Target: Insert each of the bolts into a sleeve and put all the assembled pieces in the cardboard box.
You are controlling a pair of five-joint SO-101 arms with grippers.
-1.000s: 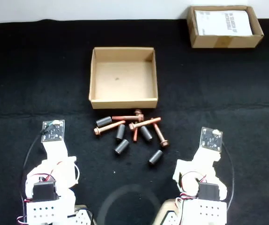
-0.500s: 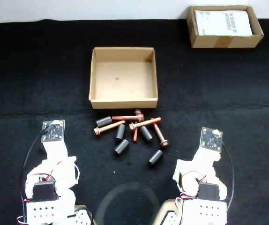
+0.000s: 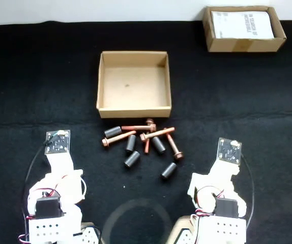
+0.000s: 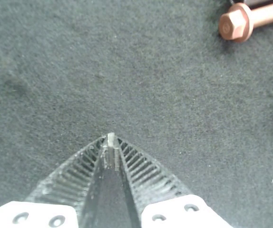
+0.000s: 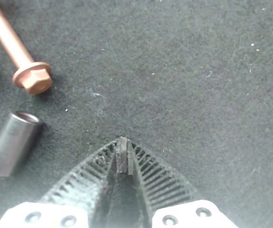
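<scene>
Several copper bolts [image 3: 157,133] and several dark grey sleeves [image 3: 132,159] lie loose in a heap just in front of the open cardboard box [image 3: 134,111], which holds nothing. My left gripper [image 4: 111,139] is shut over bare black cloth, with one bolt head [image 4: 235,27] off to its side. My right gripper [image 5: 122,142] is also shut and holds nothing; a sleeve [image 5: 14,143] and a bolt [image 5: 20,51] lie close beside it. In the high view both arms [image 3: 58,144] [image 3: 229,152] rest at the near edge, either side of the heap.
A second cardboard box [image 3: 243,44] with white printed paper in it stands at the back right. Black cloth [image 3: 44,91] covers the table. A faint round mark [image 3: 136,218] shows between the two arm bases.
</scene>
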